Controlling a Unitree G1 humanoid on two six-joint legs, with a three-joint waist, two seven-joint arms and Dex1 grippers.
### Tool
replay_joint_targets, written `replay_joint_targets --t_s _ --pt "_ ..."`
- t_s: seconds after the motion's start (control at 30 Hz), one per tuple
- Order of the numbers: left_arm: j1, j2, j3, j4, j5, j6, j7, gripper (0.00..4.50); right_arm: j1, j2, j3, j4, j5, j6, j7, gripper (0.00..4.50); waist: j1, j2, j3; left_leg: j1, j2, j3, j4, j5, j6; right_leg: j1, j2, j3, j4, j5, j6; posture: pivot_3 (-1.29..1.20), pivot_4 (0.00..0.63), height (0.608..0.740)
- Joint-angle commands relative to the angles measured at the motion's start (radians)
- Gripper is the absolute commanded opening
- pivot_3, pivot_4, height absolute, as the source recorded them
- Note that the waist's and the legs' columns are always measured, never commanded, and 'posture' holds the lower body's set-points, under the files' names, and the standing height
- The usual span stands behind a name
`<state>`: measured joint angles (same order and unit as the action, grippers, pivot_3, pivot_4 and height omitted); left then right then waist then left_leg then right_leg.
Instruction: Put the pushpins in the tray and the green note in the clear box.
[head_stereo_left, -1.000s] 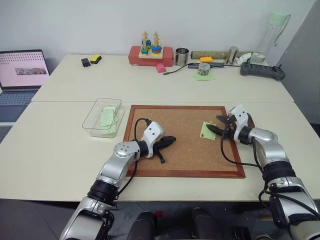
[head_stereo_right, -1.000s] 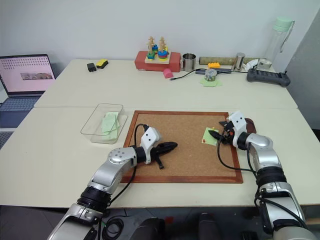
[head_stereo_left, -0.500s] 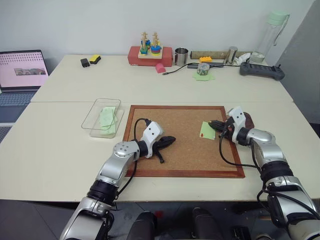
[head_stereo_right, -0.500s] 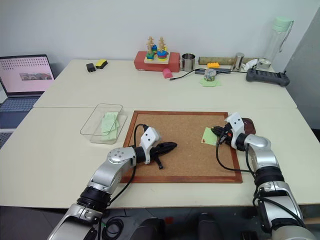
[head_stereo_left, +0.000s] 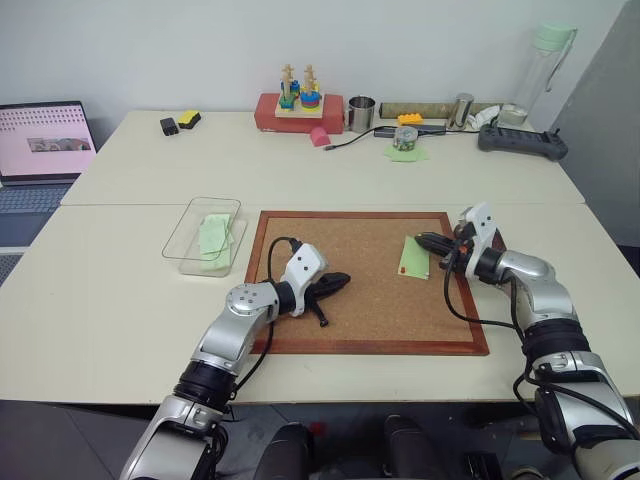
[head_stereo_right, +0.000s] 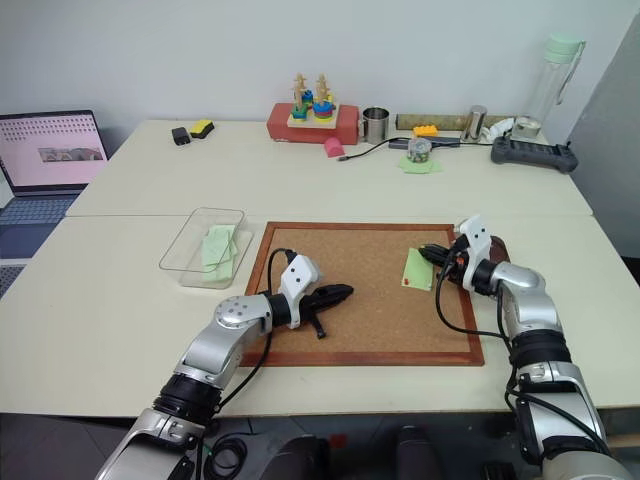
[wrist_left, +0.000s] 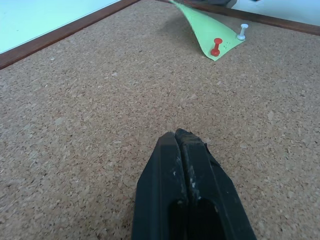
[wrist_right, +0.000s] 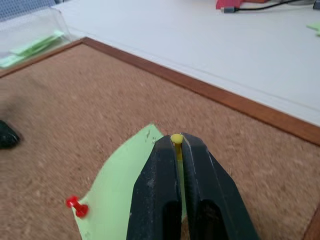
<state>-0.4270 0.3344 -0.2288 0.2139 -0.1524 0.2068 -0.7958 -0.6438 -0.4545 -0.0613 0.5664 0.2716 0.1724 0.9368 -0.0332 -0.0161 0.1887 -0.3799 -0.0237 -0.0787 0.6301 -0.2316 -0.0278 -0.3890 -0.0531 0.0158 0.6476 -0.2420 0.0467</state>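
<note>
The right gripper is closed on the yellow pushpin, whose head shows between the fingertips, above the upper edge of the green note. The note's upper edge is raised off the cork board; the red pushpin pins one lower corner, with a white pin through the other. The left gripper is shut and empty, low over bare cork near the board's left side. The dark tray lies behind the right wrist, largely hidden. The clear box, holding green notes, sits just left of the frame, with open table around it.
</note>
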Motion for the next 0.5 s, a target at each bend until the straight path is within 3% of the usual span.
replay_joint_targets --t_s 0.03,0.17,0.5 --pt "0.027 0.000 -0.017 0.037 0.031 0.020 0.006 0.00 0.001 -0.004 -0.042 -0.095 0.053 0.038 -0.004 0.01 0.001 0.000 0.000 0.000 0.000 0.000 0.000 0.000 0.000 0.000 0.000 0.000 0.000 0.000 0.000 0.00 0.150 0.740" --pt "0.029 -0.002 -0.019 0.037 0.035 0.020 0.005 0.00 0.004 -0.023 -0.077 -0.125 0.077 0.082 -0.030 0.01 0.002 0.000 -0.001 0.000 0.000 0.000 0.000 0.000 0.000 0.000 0.000 0.000 0.000 0.000 0.000 0.00 0.150 0.740" --pt "0.032 -0.005 -0.020 0.032 0.038 0.020 0.006 0.00 0.064 -0.188 -0.109 -0.092 -0.005 0.119 -0.134 0.01 0.002 0.000 -0.001 0.000 0.000 0.000 0.000 0.000 0.000 0.000 0.000 0.000 -0.001 0.000 0.000 0.00 0.150 0.740"
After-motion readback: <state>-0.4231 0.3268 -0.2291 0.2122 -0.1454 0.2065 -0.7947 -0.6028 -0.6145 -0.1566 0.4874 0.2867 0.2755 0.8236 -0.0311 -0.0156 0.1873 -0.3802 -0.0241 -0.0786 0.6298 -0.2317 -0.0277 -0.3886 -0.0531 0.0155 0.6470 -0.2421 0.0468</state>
